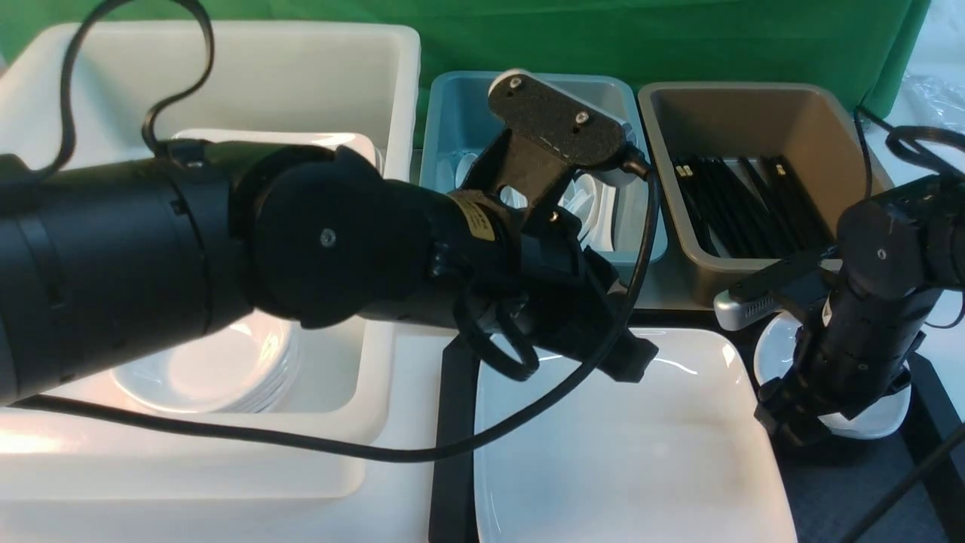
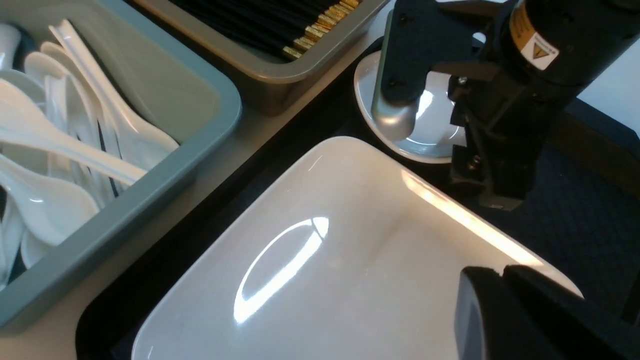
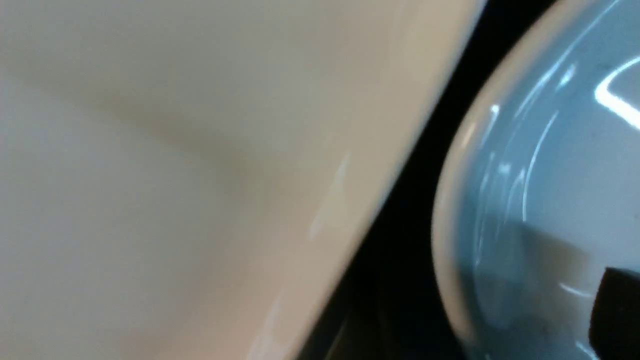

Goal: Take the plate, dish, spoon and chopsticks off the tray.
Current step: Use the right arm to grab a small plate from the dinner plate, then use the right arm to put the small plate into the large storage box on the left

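The right gripper [image 1: 795, 426], fingers spread, is at the round white dish [image 1: 874, 413] on the black tray [image 1: 931, 452]'s right; left of it lies the plate [image 1: 633, 452], white, glossy, round-cornered, partly behind the left gripper [image 1: 629, 362], which is shut and empty.

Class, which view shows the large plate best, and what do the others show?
The left wrist view: most of the plate appears, sharply. The front view cuts off its near edge; the right wrist view shows only a blurred part.
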Robot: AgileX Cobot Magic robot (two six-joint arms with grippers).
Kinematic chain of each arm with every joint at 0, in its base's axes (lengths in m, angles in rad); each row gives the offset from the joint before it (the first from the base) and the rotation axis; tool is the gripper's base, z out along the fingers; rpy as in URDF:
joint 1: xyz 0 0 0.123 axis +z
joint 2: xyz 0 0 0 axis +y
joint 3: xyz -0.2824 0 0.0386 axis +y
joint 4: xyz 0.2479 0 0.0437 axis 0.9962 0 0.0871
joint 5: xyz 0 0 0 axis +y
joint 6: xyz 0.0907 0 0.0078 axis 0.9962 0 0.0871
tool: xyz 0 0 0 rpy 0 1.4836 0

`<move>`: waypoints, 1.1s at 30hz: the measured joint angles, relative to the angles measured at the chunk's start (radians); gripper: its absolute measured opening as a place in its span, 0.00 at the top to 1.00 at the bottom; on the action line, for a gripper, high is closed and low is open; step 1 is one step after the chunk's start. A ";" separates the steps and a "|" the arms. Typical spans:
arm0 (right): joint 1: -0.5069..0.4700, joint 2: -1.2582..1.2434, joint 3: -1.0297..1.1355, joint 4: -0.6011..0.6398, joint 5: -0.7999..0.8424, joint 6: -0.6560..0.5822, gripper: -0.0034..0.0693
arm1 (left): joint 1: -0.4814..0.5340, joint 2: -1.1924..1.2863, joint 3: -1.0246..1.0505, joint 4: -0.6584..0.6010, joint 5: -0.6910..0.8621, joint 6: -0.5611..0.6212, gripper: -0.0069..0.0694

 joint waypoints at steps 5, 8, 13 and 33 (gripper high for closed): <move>0.000 0.010 0.000 -0.004 -0.019 0.000 0.41 | 0.000 0.000 0.000 0.000 0.013 0.000 0.89; 0.006 0.005 -0.006 -0.008 -0.026 -0.004 0.69 | 0.000 0.000 -0.001 0.000 0.014 0.000 0.89; 0.005 -0.016 -0.007 -0.033 0.005 -0.003 0.70 | 0.000 0.000 -0.001 0.000 0.019 0.000 0.89; 0.043 -0.516 -0.204 0.320 0.080 -0.121 0.87 | 0.263 -0.032 -0.098 0.016 0.212 -0.054 0.89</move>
